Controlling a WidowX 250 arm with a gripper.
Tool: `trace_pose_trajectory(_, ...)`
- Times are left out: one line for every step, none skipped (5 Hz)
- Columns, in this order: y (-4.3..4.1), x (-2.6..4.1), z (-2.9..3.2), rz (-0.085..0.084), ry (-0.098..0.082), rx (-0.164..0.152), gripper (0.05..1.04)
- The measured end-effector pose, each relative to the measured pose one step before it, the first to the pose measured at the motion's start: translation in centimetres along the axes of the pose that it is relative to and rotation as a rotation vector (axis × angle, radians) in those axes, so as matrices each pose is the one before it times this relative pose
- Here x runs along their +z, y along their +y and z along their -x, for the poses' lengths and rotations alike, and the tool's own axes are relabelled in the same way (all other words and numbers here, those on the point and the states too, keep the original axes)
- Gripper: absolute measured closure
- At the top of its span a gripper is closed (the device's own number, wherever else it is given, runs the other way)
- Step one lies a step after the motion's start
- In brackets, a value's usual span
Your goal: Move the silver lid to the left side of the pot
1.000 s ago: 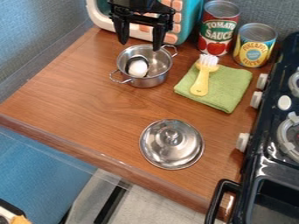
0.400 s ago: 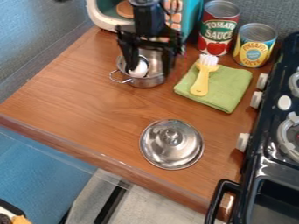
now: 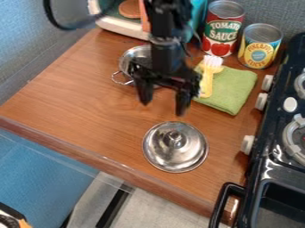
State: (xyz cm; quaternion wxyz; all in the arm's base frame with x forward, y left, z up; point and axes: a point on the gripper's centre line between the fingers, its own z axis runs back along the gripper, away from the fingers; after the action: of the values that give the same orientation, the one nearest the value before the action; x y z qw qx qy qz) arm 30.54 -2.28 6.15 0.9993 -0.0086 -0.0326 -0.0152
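With the tool (image 3: 163, 108) opened wide and gripping nothing, over the counter (image 3: 77, 95) between pot and lid. Down on the wood, knob up, well apart from the pot: the silver lid (image 3: 175, 147), nearer the camera and slightly to the right. Behind the arm (image 3: 166, 58), the metal pot (image 3: 126, 60), uncovered (though too hidden to tell what is in it). At the back, inside the teal appliance (image 3: 119, 24), a brown disc (image 3: 129, 8). Beside each other, upright with metal tops, a red-and-green can (image 3: 221, 31) and a yellow-and-blue can (image 3: 260, 49). On the folded green cloth (image 3: 231, 91), a yellow brush (image 3: 207, 82).
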Motion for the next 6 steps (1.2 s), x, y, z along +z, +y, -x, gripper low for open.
trace_pose_trajectory(-1.479, -0.951, 1.142, -0.0299, -0.0081, -0.0378, 0.083)
trace_pose_trajectory(-0.844, -0.625, 0.474, -0.0232, -0.0151, -0.0244, 0.083)
trace_pose_trajectory(-0.392, -0.175, 0.151, -0.0043, -0.0047, -0.0051, 0.119)
trace_pose_trajectory(-0.114, -0.154, 0.226, -0.0083, 0.0027, -0.0011, 0.383)
trace_pose_trajectory(-0.014, 0.0, 0.027, 0.0009, 0.0017, 0.001, 0.693)
trace_pose_trajectory(-0.154, 0.002, 0.173, 0.0097, 0.0109, -0.0004, 0.805)
